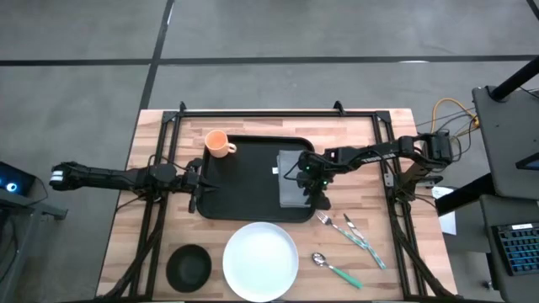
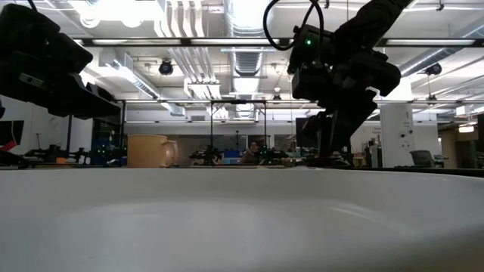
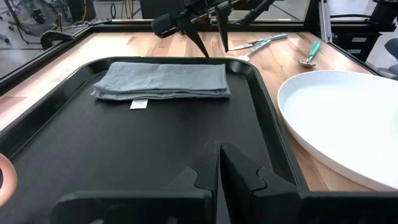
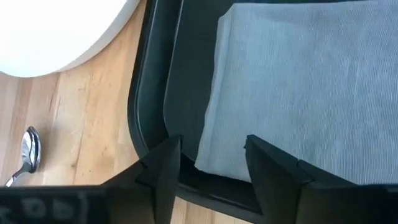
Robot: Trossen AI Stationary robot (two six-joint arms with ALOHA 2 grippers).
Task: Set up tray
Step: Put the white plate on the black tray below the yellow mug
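One blank tag [image 3: 139, 104] on napkin [image 3: 163, 79].

A broad white curved plate rim [image 2: 242, 219] fills the foreground; behind it, a tan handled mug [image 2: 147, 150] stands left of the dark right arm [image 2: 344, 72].

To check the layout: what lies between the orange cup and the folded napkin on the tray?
In the high view, only bare tray floor separates the orange cup and folded napkin.

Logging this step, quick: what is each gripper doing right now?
Left gripper: closed, empty, over the tray.
Right gripper: open, holding nothing, over the folded grey cloth.
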